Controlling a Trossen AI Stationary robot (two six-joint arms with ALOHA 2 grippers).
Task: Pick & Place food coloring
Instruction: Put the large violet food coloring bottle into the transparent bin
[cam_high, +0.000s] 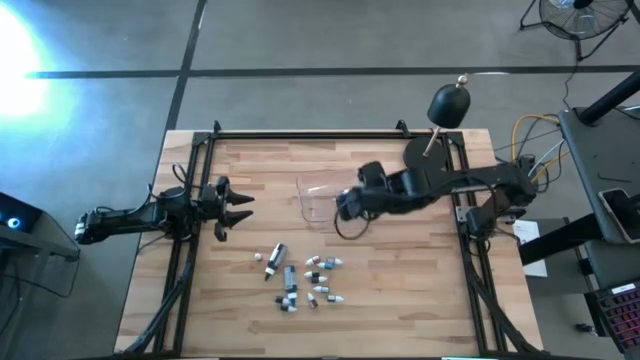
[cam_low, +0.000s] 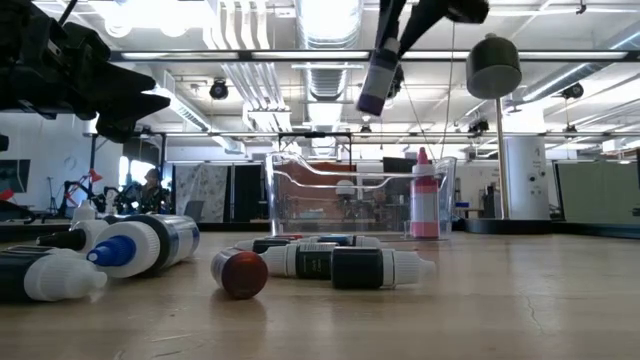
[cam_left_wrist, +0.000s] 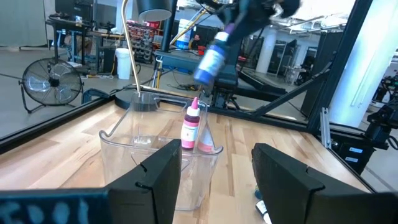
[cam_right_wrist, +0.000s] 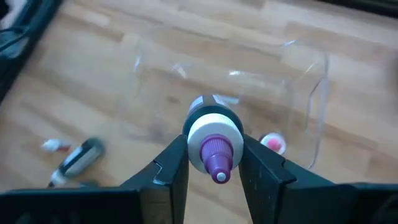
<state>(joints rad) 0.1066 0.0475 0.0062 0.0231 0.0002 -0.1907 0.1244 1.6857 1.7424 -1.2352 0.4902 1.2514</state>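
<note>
**Right gripper holding purple-cap bottle over tub**

Right gripper (cam_right_wrist: 214, 163) clamped on one food coloring bottle (cam_right_wrist: 212, 138), fingers either side of its body, purple tip pointing at wrist cam. Held above clear tub (cam_high: 312, 197), near its rim; not yet released. Left gripper (cam_high: 236, 207) waits at table's left side, fingers part open, nothing between.

Handling (judgement): bottle looks v. light, stiff plastic, smooth and round, so could twist or slip if pinched near the tapered cap. Best grip = mid-body, across the cylinder; now held near cap end. Drop risk low; unlikely to break.

Looks: white collar, purple nozzle, dark/blue label. One pink bottle (cam_left_wrist: 191, 127) already upright in tub. Rest of bottles (cam_high: 305, 278) lie scattered on wood w/ white, dark, blue caps, near tub.
</note>
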